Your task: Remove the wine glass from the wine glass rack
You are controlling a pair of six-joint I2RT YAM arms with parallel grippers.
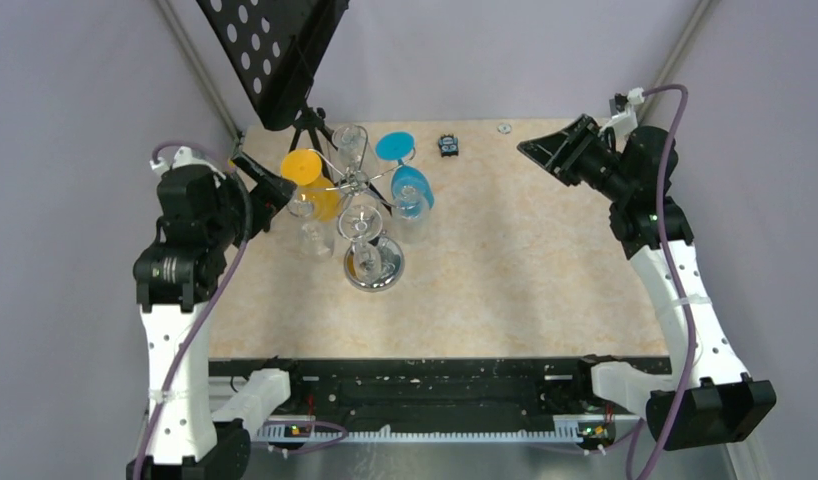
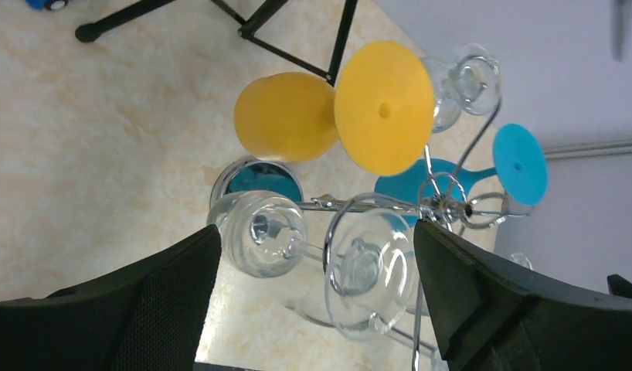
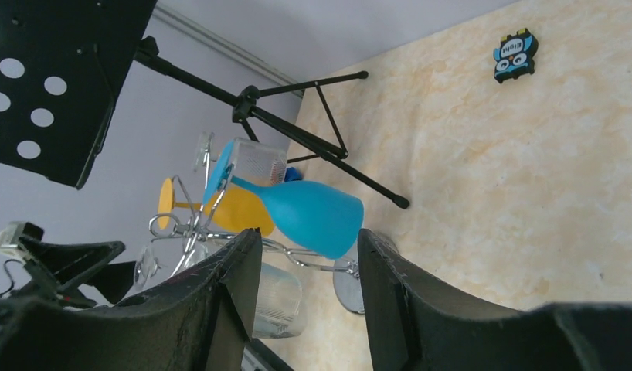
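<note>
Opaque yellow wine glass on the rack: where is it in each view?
Top external: opaque yellow wine glass, left of centre, upper half.
Left wrist: top centre, round foot facing the camera.
Right wrist: left of centre, partly behind the blue wine glass.
Shared landmark: black tripod stand, in all three.

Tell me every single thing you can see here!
table: one, beige marbled, under everything
wine glass rack: one, silver wire with a shiny round base, far left of the table
yellow wine glass: one, hanging on the rack's left side
blue wine glass: one, hanging on the rack's right side
clear wine glasses: at least three, see-through, hanging on the rack
black stand: one, tripod with a holed plate, behind the rack
owl toy: one, blue and black, far edge
small disc: one, silver, far edge
left tool: one, black, open, at the rack
right tool: one, black, open, far right, empty
</note>
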